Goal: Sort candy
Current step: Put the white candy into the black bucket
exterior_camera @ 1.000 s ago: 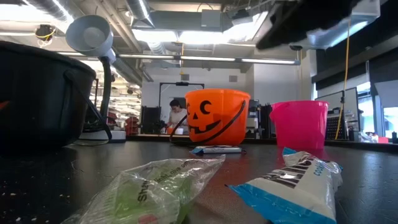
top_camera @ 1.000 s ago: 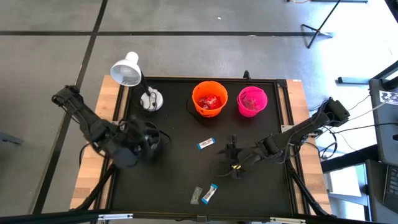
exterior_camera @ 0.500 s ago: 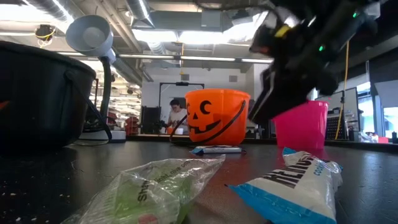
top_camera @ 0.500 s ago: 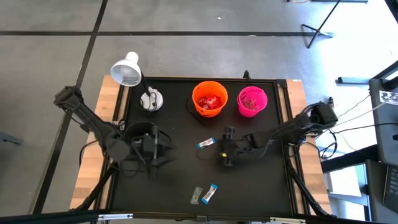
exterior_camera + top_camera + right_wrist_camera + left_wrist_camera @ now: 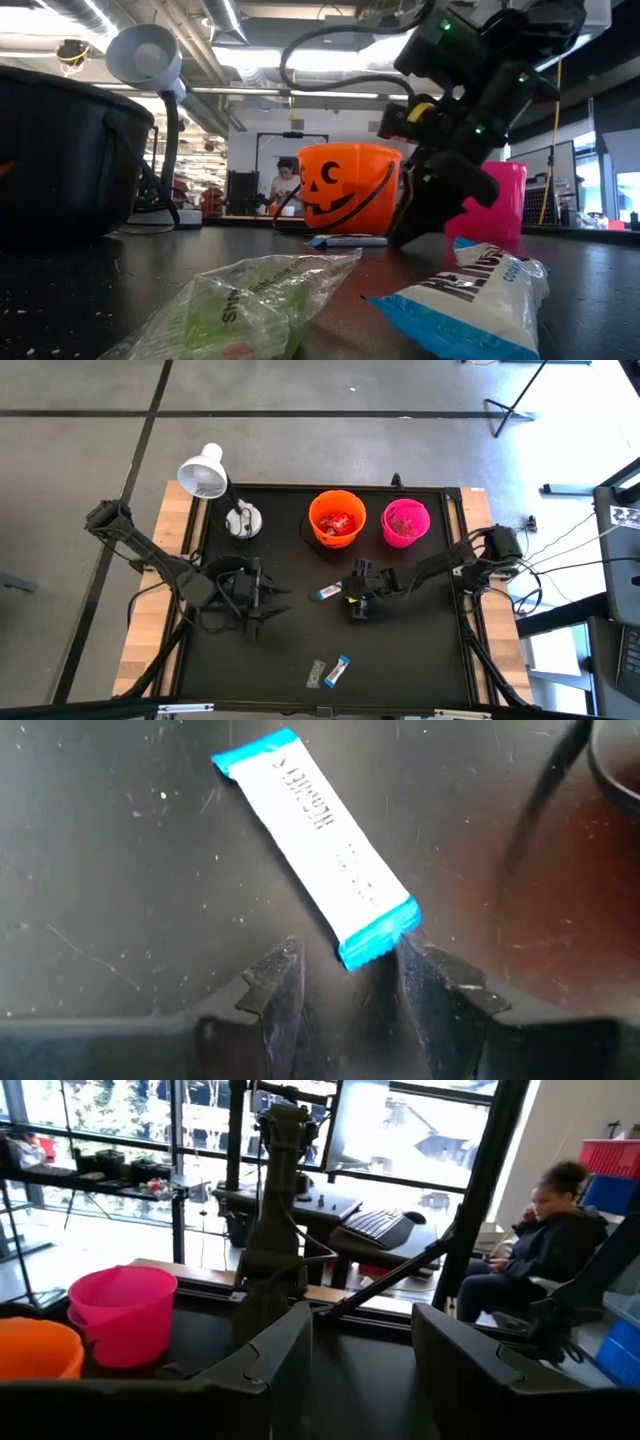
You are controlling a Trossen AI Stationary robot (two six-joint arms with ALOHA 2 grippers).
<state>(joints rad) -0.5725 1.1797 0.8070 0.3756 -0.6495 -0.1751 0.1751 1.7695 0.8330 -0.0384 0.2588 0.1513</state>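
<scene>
Where the worktop (image 5: 400, 660) lies bare in front of the orange bucket (image 5: 336, 518), a blue-and-white bar (image 5: 330, 592) rests flat, one blue end reaching into the gap of the right gripper (image 5: 356, 600), whose fingers (image 5: 272, 982) are spread to either side of that end, apparently without touching it. Two more sweets lie near the front edge, a second blue-and-white bar (image 5: 339, 670) just beside a greenish clear wrapper (image 5: 316, 674). Red-wrapped candy (image 5: 338, 524) fills the orange bucket; the pink bucket (image 5: 405, 523) stands just beside it. The left gripper (image 5: 262, 598) hangs over the worktop's left half, fingers (image 5: 270, 1365) spread and empty, by a black bucket (image 5: 228, 575). A white lamp (image 5: 204, 472) stands at the back left corner.
</scene>
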